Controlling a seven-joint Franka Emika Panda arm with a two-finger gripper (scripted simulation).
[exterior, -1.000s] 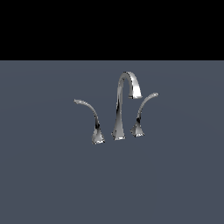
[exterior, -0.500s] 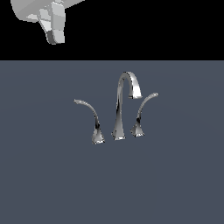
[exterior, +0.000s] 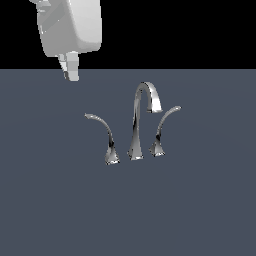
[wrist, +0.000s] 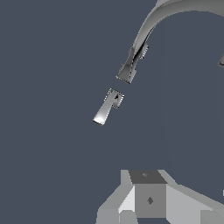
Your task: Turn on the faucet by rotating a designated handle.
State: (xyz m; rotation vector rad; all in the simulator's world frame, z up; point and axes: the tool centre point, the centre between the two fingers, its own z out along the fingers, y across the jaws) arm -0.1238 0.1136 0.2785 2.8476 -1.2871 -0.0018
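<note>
While most of the arm was cut off by the top edge of the exterior view, the hand (exterior: 70,72) showed only as a bulky white housing with one pale finger (exterior: 70,68) hanging below it, so I could not tell whether it was open or closed. The wrist view did not settle it either: only grey blocks of the hand's body (wrist: 148,199) showed at the frame's edge, and no fingertips.

On the grey surface (exterior: 200,210) stood the faucet (exterior: 141,120), its gooseneck spout (exterior: 148,95) rising from a flared base and curling over toward the exterior view's right. The handle (exterior: 102,136) stood just left of the spout's base in that view, apart from it. Its long axis ran upward from the flared foot, then swept over in a thin arc, the tapered tip pointing to the exterior view's left. The smaller lever (exterior: 162,130) stood on the spout's other side and curved off to the right.

In the wrist view the faucet was hard to read: a curved chrome arc (wrist: 148,26) ran out of frame, and a small separate chrome piece (wrist: 106,107) lay just beside its foot.

The hand hung high and well apart from the handle, up and to its left in the exterior view. Bare surface lay on every side of the faucet, nearer and farther alike.
</note>
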